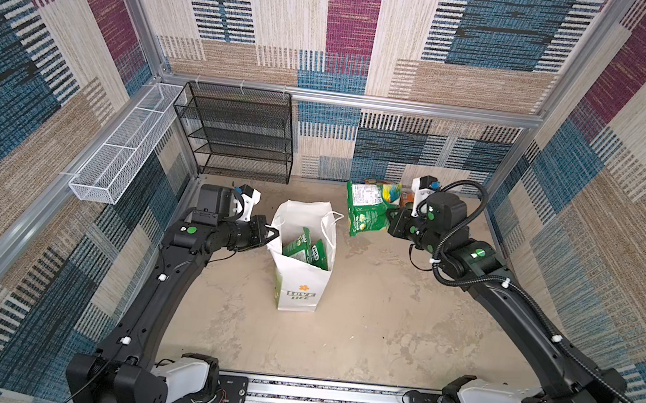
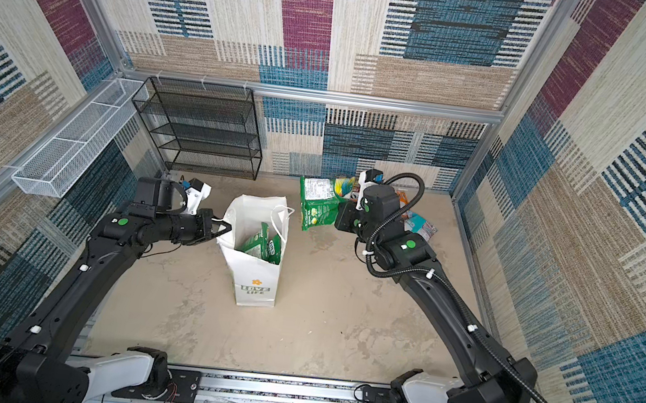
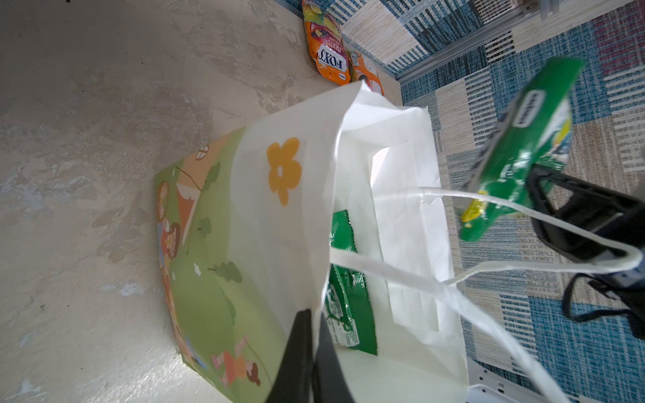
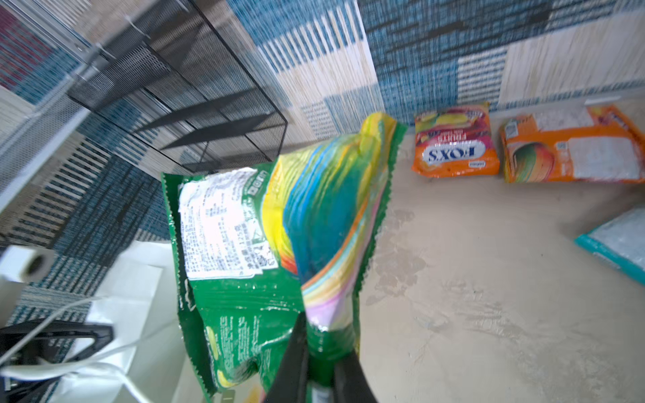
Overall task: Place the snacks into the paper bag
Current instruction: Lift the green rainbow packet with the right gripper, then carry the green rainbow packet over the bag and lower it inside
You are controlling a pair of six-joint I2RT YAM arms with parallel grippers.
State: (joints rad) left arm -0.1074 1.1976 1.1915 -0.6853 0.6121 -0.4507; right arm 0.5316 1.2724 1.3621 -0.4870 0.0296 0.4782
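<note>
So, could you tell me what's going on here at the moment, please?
The left gripper pinches the rim of the paper bag, which stands upright with green packets inside. The right gripper holds another green packet in the air beside the bag, not yet over its mouth. Two orange packets lie by the back wall.

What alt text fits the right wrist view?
The right claw grips a green snack packet by one edge, raised near the white paper bag. Two orange packets lie by the wall; a black mesh rack stands behind.
</note>
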